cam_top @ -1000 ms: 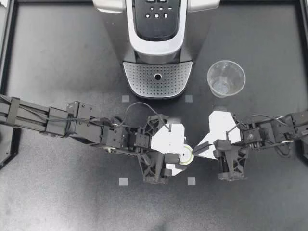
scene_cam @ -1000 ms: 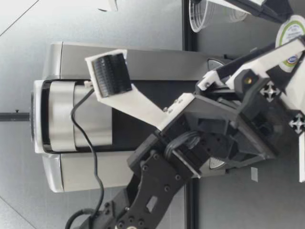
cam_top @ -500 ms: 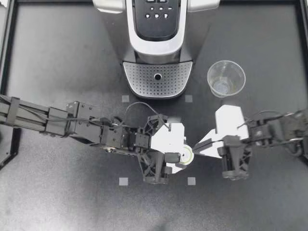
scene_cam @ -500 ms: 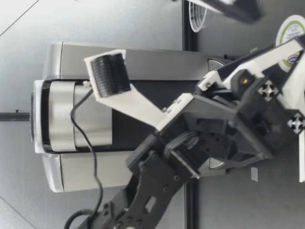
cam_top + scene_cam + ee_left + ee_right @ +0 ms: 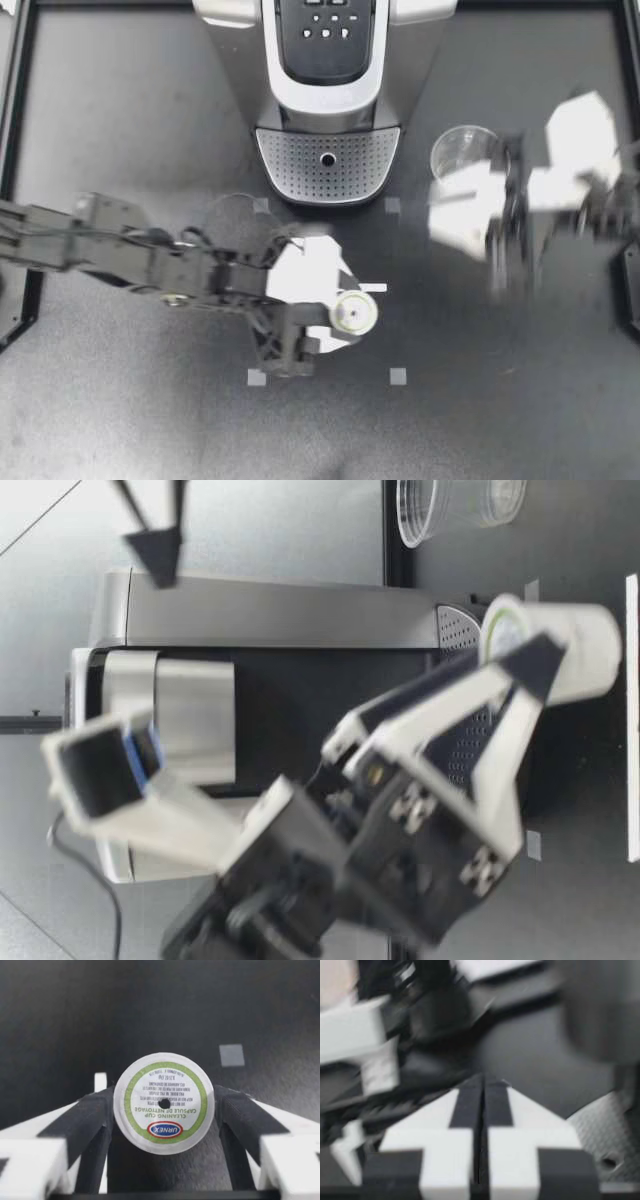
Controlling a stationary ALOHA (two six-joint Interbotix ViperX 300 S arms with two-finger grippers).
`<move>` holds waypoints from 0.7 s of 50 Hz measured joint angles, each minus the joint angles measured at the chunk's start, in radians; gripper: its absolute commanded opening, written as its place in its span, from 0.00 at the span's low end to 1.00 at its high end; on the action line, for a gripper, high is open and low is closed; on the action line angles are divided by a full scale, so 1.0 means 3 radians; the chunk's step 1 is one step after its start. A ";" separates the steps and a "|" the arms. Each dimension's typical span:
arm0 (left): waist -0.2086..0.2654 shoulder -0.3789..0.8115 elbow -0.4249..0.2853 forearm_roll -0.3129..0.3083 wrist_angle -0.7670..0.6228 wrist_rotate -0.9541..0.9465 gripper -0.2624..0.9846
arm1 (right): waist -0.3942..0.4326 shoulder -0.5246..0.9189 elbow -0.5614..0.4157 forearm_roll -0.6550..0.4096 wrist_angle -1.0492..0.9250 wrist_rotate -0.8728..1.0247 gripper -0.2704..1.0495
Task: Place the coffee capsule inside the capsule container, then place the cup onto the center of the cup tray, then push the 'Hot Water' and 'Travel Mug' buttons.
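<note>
Capsule: coffee capsule [image 5: 354, 313] held in front of the cup tray [image 5: 328, 165], long axis near vertical, foil lid up, body down toward the bench [image 5: 120, 420]; clear of it
Left gripper: my left gripper [image 5: 354, 313] clamps it from two sides; left wrist view shows the lid face-on between the fingers [image 5: 92, 1115], only the low view its tapered side
Right gripper: my right gripper [image 5: 455, 208] is a smear in the top view; right wrist view shows its fingers pressed together
Cup: clear cup [image 5: 460, 145] upright beside the tray, partly behind that smear
Machine: coffee machine [image 5: 330, 80] at the back, top cut off, buttons [image 5: 325, 32] too small to tell apart
</note>
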 measured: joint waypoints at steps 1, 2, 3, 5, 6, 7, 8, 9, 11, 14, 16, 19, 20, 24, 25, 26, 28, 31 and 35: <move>0.0000 -0.0031 0.0031 0.0000 -0.0026 -0.0005 0.62 | -0.0031 0.0005 0.0005 0.0005 -0.0036 -0.0005 0.28; 0.0000 -0.0061 0.0056 -0.0005 -0.0051 -0.0005 0.62 | -0.0061 0.0010 0.0005 0.0010 -0.0077 0.0000 0.28; 0.0000 -0.0097 0.0087 -0.0005 -0.0077 0.0000 0.62 | -0.0092 0.0020 0.0000 0.0010 -0.0107 -0.0005 0.28; 0.0000 -0.0148 0.0133 -0.0010 -0.0128 -0.0005 0.62 | -0.0133 0.0046 -0.0010 0.0010 -0.0153 -0.0005 0.28; 0.0000 -0.0174 0.0153 -0.0010 -0.0148 0.0000 0.62 | -0.0148 0.0061 -0.0020 0.0015 -0.0169 -0.0005 0.28; 0.0000 -0.0199 0.0179 -0.0005 -0.0174 0.0000 0.62 | -0.0159 0.0087 -0.0041 0.0015 -0.0179 -0.0015 0.28; 0.0000 -0.0220 0.0194 -0.0010 -0.0199 -0.0005 0.62 | -0.0169 0.0112 -0.0056 0.0010 -0.0184 -0.0020 0.28; 0.0000 -0.0235 0.0215 -0.0010 -0.0220 0.0000 0.62 | -0.0169 0.0138 -0.0077 0.0010 -0.0189 -0.0026 0.28; 0.0000 -0.0271 0.0256 -0.0005 -0.0276 -0.0005 0.62 | -0.0169 0.0199 -0.0123 0.0010 -0.0194 -0.0026 0.28; 0.0000 -0.0297 0.0286 -0.0010 -0.0343 0.0000 0.62 | -0.0169 0.0312 -0.0205 0.0010 -0.0199 -0.0020 0.28; 0.0000 -0.0307 0.0302 -0.0010 -0.0373 -0.0005 0.62 | -0.0169 0.0383 -0.0256 0.0010 -0.0199 -0.0020 0.28; 0.0000 -0.0307 0.0312 -0.0010 -0.0399 -0.0005 0.62 | -0.0174 0.0491 -0.0337 0.0010 -0.0199 -0.0026 0.28; 0.0000 -0.0307 0.0317 -0.0010 -0.0404 -0.0005 0.62 | -0.0174 0.0522 -0.0358 0.0010 -0.0199 -0.0020 0.28; 0.0000 -0.0312 0.0322 -0.0010 -0.0414 -0.0005 0.62 | -0.0174 0.0624 -0.0440 0.0010 -0.0210 -0.0031 0.28; 0.0000 -0.0312 0.0317 -0.0010 -0.0414 -0.0005 0.62 | -0.0169 0.0644 -0.0460 0.0010 -0.0210 -0.0031 0.28; 0.0000 -0.0312 0.0322 -0.0010 -0.0419 -0.0005 0.62 | -0.0169 0.0665 -0.0476 0.0010 -0.0215 -0.0031 0.28; 0.0000 -0.0312 0.0322 -0.0010 -0.0414 -0.0005 0.62 | -0.0174 0.0695 -0.0506 0.0010 -0.0225 -0.0031 0.28; 0.0000 -0.0312 0.0322 -0.0010 -0.0414 -0.0005 0.62 | -0.0174 0.0721 -0.0537 0.0010 -0.0245 -0.0031 0.28; 0.0000 -0.0307 0.0322 -0.0010 -0.0419 -0.0005 0.62 | -0.0169 0.0757 -0.0573 0.0010 -0.0281 -0.0031 0.28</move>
